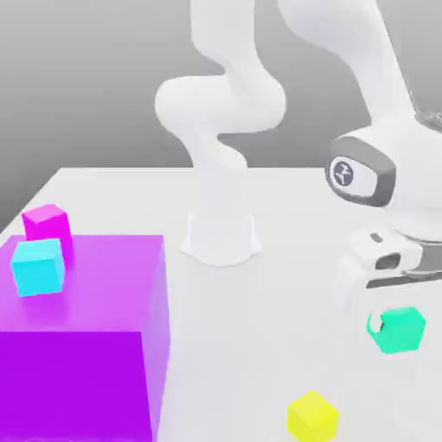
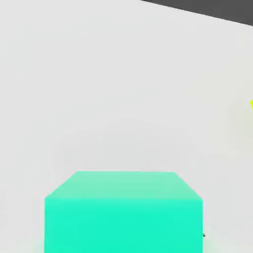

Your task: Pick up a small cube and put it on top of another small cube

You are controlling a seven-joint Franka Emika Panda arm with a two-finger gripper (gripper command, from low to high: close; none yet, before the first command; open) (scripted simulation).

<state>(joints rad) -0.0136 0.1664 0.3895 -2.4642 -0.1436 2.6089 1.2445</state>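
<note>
The fingers (image 1: 376,323) are closed on the green cube (image 1: 400,331), which sits between their tips. Keep that grip firm and lift straight up, well clear of the yellow cube (image 1: 312,418) nearby.

Big purple block (image 1: 82,380) on pale counter (image 1: 233,345), at exterior view's left, broad flat top, front and one side visible. Light cyan-blue cube (image 1: 39,268) resting on block's top, upright. Yellow cube (image 1: 312,418) on counter, well apart from block, nearer exterior view's right. Plain grey backdrop (image 1: 104,86) behind counter, darker toward its lower part.
</note>
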